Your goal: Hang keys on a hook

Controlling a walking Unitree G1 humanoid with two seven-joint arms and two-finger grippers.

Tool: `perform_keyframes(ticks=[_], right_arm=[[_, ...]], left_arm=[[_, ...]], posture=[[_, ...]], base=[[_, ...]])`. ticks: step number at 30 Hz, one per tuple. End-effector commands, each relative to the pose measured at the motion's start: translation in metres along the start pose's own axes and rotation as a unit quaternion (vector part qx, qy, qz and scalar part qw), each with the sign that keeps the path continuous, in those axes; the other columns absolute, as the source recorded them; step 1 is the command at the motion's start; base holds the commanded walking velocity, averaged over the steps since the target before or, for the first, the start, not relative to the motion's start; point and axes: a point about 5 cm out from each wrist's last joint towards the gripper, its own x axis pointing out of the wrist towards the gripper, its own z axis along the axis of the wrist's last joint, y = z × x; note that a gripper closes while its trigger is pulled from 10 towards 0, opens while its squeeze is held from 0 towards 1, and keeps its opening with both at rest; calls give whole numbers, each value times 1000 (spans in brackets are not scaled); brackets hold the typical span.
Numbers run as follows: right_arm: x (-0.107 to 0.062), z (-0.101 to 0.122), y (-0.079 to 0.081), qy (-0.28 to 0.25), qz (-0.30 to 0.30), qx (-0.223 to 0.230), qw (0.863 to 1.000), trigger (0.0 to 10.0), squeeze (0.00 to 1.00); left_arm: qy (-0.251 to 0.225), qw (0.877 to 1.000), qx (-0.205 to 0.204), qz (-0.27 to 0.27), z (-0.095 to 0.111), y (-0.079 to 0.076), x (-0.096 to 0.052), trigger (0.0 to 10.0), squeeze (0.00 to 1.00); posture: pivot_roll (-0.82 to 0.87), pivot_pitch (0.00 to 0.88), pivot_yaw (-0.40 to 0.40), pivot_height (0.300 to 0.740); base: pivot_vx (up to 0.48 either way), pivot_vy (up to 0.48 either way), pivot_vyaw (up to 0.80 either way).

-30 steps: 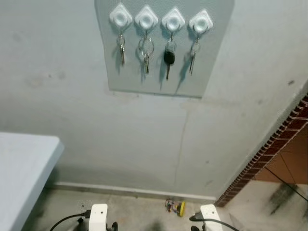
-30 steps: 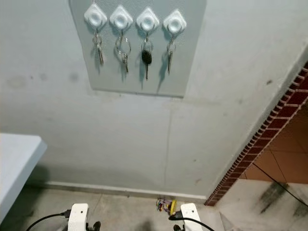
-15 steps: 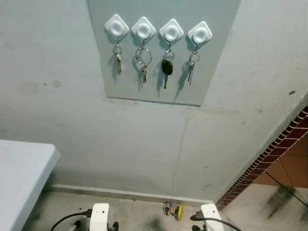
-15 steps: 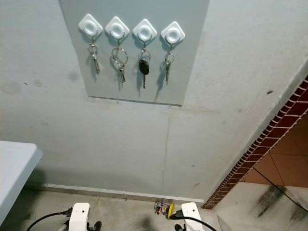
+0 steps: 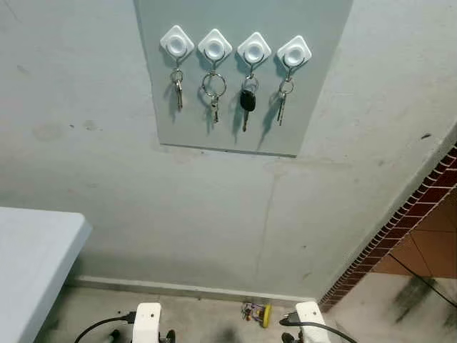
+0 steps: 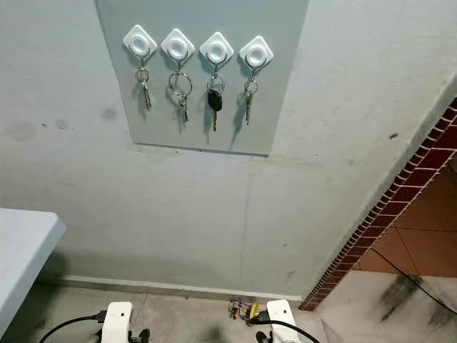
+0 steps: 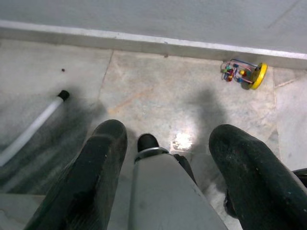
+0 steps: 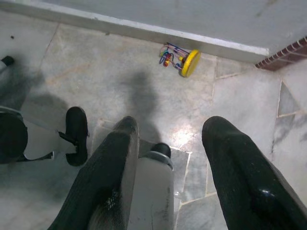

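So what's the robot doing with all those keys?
Nothing right now. Four sets of keys already hang on the four white hooks on the wall board. Both arms hang low: the left gripper and right gripper point at the floor with fingers open and holding nothing. A small toy lies by the wall.
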Motion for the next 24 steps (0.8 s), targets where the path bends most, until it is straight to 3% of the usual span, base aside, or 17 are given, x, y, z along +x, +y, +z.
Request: perform_keyframes(ticks=[1,24], right_arm=[[0,1,-2,-2,-5,8,1000,10000,0],[-1,-1,-4,5,-11,15,1000,10000,0]], left_arm=[[2,1000,2,2,1,1,0,10000,0],[2,1000,-1,1,0,1,0,10000,0]], posture=[[-137,0,-21,740],[-138,0,-21,740]], base=[[0,0,-800],[0,0,-800]])
